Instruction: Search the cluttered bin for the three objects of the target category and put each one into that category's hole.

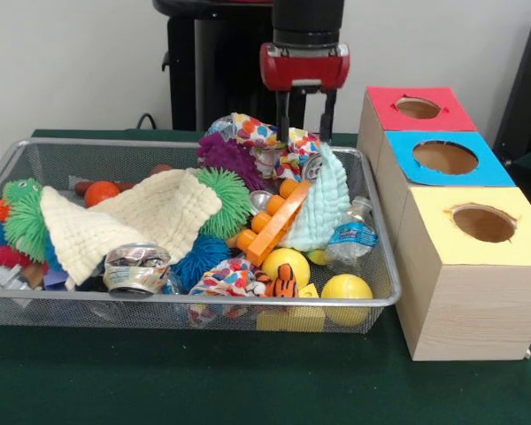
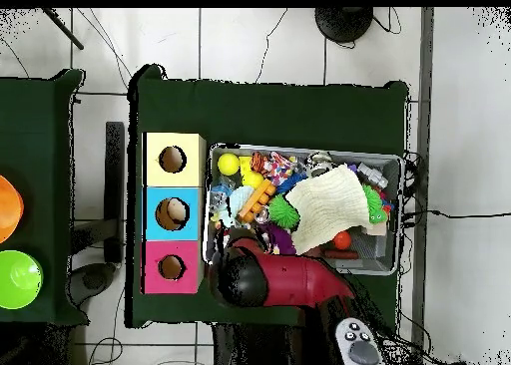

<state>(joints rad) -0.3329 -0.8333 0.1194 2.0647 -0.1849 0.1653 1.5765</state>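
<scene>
The wire mesh bin (image 1: 203, 302) is full of toys and cloths; it also shows in the overhead view (image 2: 309, 149). One clear plastic bottle (image 1: 354, 235) with a blue label lies against the bin's right wall, beside a pale blue cloth (image 1: 323, 205). Another bottle shows partly, behind the purple ball. My gripper (image 1: 305, 117) hangs above the bin's far right corner, over a colourful spotted cloth (image 1: 248, 131). Its fingers are apart and hold nothing. The blue-topped box's hole (image 1: 445, 158) is right of the bin, and shows in the overhead view (image 2: 173, 213). In the overhead view my arm (image 2: 299, 281) covers the gripper.
A red-topped box (image 1: 418, 108) and a yellow-topped box (image 1: 483, 223) flank the blue one. The bin also holds a cream knitted cloth (image 1: 133, 221), a crushed silver can (image 1: 137, 266), yellow balls (image 1: 346, 288), fuzzy green (image 1: 221, 199) and purple (image 1: 230, 155) balls and an orange toy (image 1: 274, 223).
</scene>
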